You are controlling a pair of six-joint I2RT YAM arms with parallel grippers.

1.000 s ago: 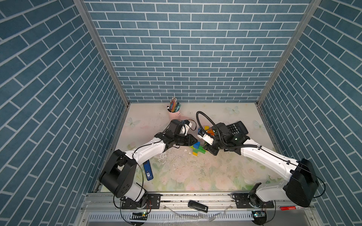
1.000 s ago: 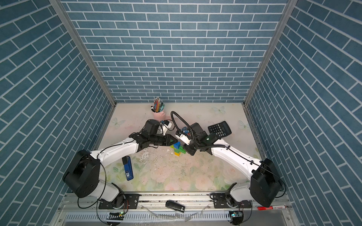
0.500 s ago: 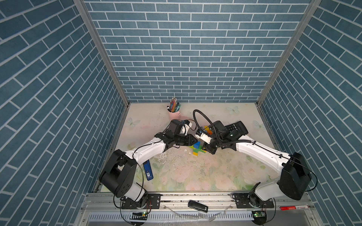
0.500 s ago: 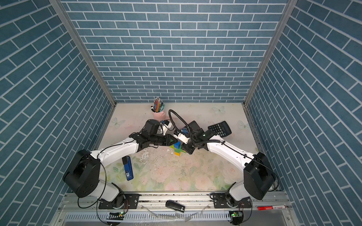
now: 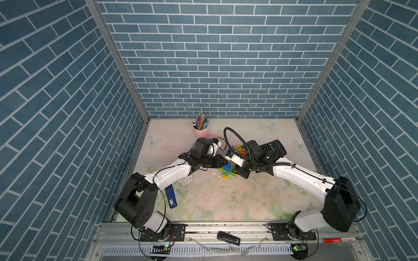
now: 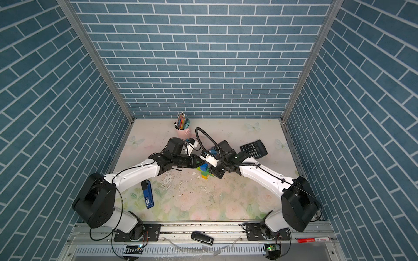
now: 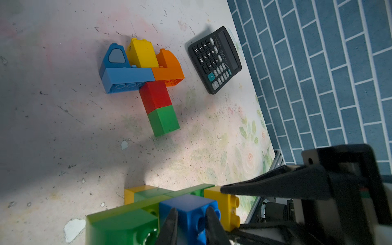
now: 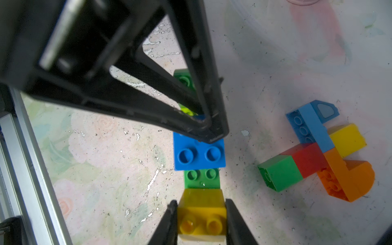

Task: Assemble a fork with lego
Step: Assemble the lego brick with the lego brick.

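The left claw (image 7: 191,210) pinches the blue brick (image 8: 199,156), its tips drawn close together on it. The right claw (image 8: 201,202) pinches the yellow brick (image 8: 201,214) from both sides, at the end of the same joined lego row (image 5: 226,172). A green brick (image 8: 201,180) shows between the blue and the yellow, and a lime brick (image 7: 123,224) sits next to the blue one. The row is at the middle of the bench (image 5: 226,203), between the two arms. A second lego cluster (image 7: 146,84) of light blue, yellow, orange, red and green bricks lies flat near the row but apart from it. A calculator (image 7: 214,61) lies just beside the cluster.
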